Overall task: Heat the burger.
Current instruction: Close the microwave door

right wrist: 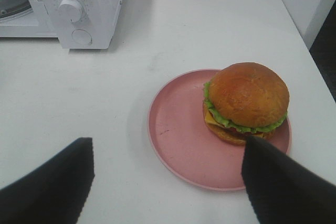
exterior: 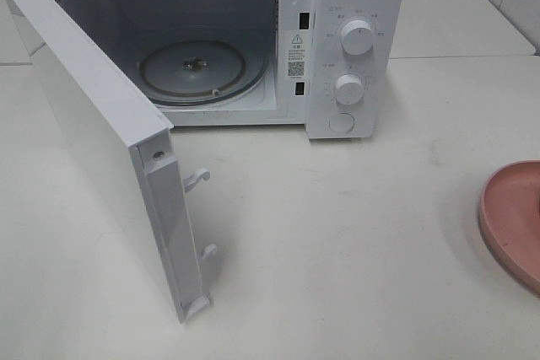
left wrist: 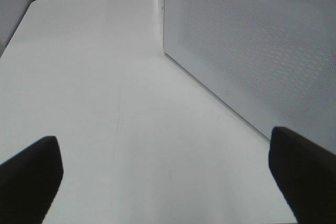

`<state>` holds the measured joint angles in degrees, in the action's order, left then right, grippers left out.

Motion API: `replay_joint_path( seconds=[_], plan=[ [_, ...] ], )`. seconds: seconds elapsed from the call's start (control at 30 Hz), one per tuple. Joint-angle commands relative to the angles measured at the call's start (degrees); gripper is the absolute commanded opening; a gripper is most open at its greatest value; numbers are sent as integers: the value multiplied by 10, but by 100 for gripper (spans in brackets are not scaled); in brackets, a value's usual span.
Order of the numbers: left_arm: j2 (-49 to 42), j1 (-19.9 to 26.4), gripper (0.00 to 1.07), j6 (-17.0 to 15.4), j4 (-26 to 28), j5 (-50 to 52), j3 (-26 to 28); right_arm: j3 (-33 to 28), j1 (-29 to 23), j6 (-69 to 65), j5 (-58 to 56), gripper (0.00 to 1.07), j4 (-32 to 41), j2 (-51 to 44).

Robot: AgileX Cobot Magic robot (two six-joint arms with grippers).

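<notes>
The burger point(right wrist: 245, 103), with golden-brown buns, green lettuce and yellow cheese, sits on the far side of a round pink plate point(right wrist: 178, 129) in the right wrist view. My right gripper point(right wrist: 168, 182) is open, its black fingers point(right wrist: 47, 184) wide apart above the table, short of the burger. In the high view only the plate's edge point(exterior: 513, 221) shows at the right; the burger is out of frame. The white microwave point(exterior: 354, 48) stands at the back with its door point(exterior: 101, 132) swung open and its glass turntable point(exterior: 192, 69) bare. My left gripper point(left wrist: 168, 182) is open over bare table beside the door point(left wrist: 252, 51).
The open door juts toward the table's front left, with latch hooks point(exterior: 196, 180) on its edge. The microwave's two knobs point(exterior: 357, 38) and a button face front. A table seam runs behind the microwave. A table edge lies right of the plate in the right wrist view.
</notes>
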<state>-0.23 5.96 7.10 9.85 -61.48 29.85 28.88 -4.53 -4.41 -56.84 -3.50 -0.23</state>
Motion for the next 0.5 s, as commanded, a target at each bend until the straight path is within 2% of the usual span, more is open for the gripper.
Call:
replay_joint_path(
  seconds=[0.03, 0.5],
  plan=[
    [-5, -4, 100, -3, 4, -1, -2, -1, 5, 3, -2, 76, 0, -17],
    [-5, -4, 100, -3, 4, -1, -2, -1, 5, 3, -2, 75, 0, -17]
  ],
)
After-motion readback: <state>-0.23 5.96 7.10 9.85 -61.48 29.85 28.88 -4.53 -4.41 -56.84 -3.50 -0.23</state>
